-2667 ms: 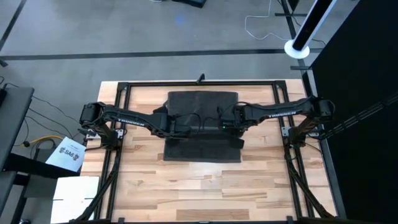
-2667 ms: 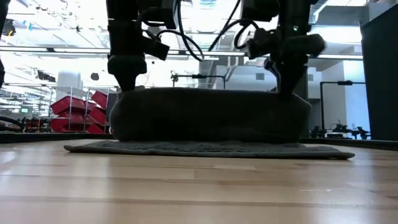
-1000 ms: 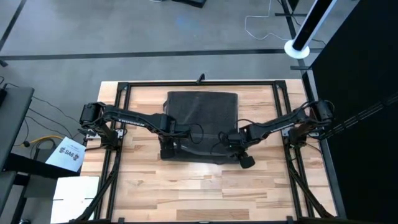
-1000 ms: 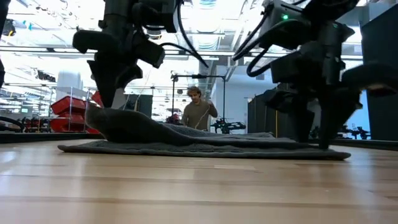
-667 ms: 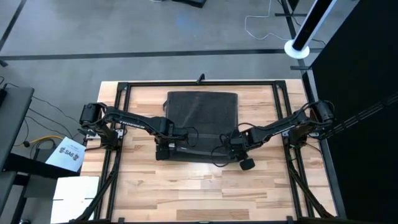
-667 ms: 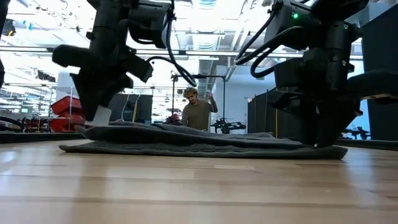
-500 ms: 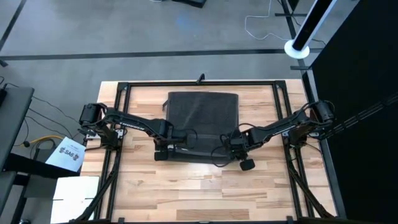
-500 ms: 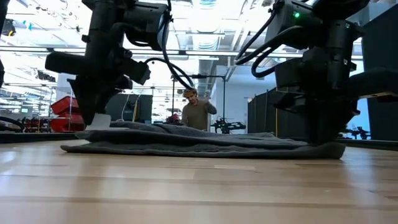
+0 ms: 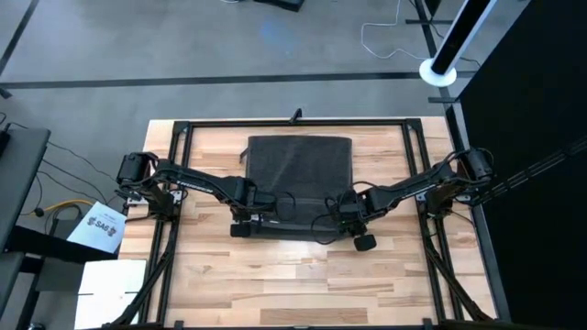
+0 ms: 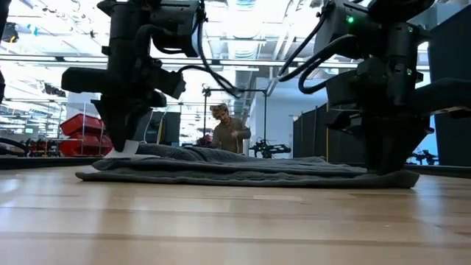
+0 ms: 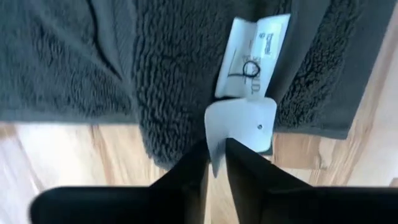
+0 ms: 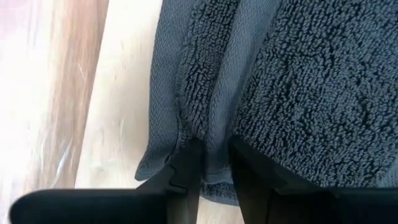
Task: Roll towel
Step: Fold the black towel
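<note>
The towel (image 9: 298,179) lies flat mid-table (image 9: 303,284). The left gripper (image 9: 244,223) is narrowed on the tag (image 11: 245,93) at the towel's near-left corner. The right gripper (image 9: 353,226) pinches the hem at the towel's near-right corner. The thick, limp terry will likely sag between holds, so both near corners are the sound places to grip; the tag alone could slip.

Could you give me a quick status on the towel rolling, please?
Left gripper pinching the white tag; right gripper shut on towel edge. Towel flat, unrolled. Nothing in the way.
</note>
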Robot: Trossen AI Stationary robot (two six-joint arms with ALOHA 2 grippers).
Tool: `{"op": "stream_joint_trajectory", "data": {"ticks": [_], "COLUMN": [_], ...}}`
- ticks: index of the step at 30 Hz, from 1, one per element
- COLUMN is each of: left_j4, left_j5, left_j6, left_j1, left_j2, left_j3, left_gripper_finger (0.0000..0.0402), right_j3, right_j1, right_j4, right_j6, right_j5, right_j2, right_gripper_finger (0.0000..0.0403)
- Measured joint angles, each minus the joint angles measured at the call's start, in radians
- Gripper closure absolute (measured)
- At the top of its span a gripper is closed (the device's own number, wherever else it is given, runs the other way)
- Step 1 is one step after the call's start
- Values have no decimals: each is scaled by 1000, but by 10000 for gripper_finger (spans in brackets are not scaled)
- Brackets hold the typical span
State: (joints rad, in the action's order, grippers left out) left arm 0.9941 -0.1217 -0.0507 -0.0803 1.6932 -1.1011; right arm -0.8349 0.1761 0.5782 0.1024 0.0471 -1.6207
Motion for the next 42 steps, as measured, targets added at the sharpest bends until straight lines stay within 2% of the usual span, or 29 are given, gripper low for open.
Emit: {"op": "stream_joint_trajectory", "data": {"ticks": [9,15,19,24,26,33,36,39,42], "left_j4": [-57,-126,-165,-182,-182,-182,-182,-182,-182], "left_j5": [35,38,38,38,38,31,27,26,26], "left_j6": [28,-6,-22,-22,-20,-18,-17,-17,-17], "left_j1": [-2,-2,-2,-2,-2,-2,-2,-2,-2], "left_j2": [0,0,0,0,0,0,0,0,0], "left_j3": [64,114,127,127,127,127,127,127,127], "left_gripper_finger": [255,239,271,369,392,400,401,401,401], "right_j3": [-2,-4,-27,-77,-78,-76,-76,-76,-76], "right_j1": [1,0,0,-10,-18,-43,-42,-42,-42], "right_j4": [57,78,128,169,170,241,246,231,217], "right_j6": [-3,-32,-20,-59,-74,-24,-15,-15,-15], "right_j5": [4,6,7,9,17,56,56,56,57], "right_j2": [0,0,-2,-2,-2,-4,-4,-4,-4], "right_gripper_finger": [326,326,328,330,330,303,304,328,376]}}
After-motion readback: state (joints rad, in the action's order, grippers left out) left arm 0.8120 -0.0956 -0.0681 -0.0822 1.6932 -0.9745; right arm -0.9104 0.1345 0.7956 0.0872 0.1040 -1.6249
